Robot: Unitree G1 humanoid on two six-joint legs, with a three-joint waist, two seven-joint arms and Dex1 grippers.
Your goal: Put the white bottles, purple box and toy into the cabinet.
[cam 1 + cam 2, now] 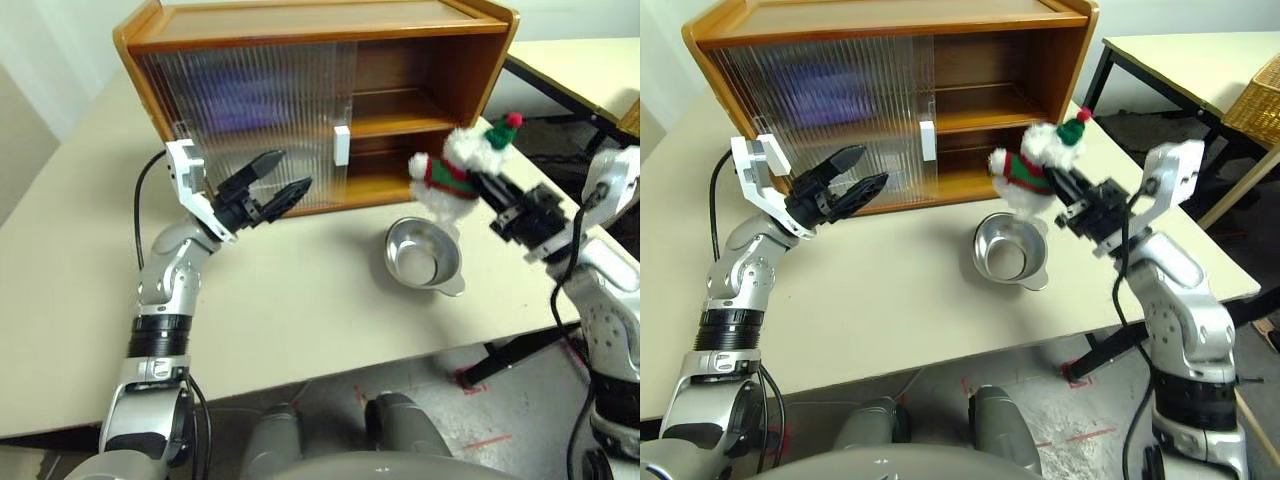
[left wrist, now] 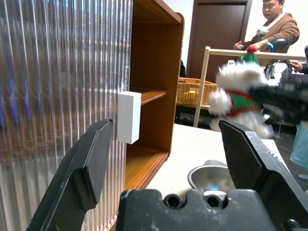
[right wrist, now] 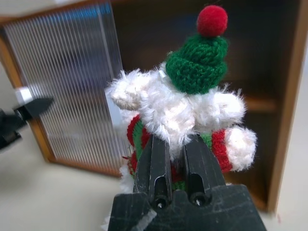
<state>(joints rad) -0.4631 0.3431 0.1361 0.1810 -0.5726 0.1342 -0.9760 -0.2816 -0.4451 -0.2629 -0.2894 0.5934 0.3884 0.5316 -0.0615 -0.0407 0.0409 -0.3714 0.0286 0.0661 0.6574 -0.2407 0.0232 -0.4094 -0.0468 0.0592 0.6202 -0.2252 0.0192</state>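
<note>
Left eye view has the cabinet (image 1: 420, 80) at upper centre, its right half open, where the right gripper (image 1: 482, 183), angled up-left, pinches the toy (image 1: 455, 170) above the steel bowl (image 1: 424, 254), while the left gripper (image 1: 281, 180) hovers spread before the ribbed door (image 1: 250, 110).

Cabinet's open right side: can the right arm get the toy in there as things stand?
Probably yes. The right gripper holds the toy in the air before the cabinet, whose doors sit slid to the left. Only the steel bowl lies nearby, lower, on the table.
</note>
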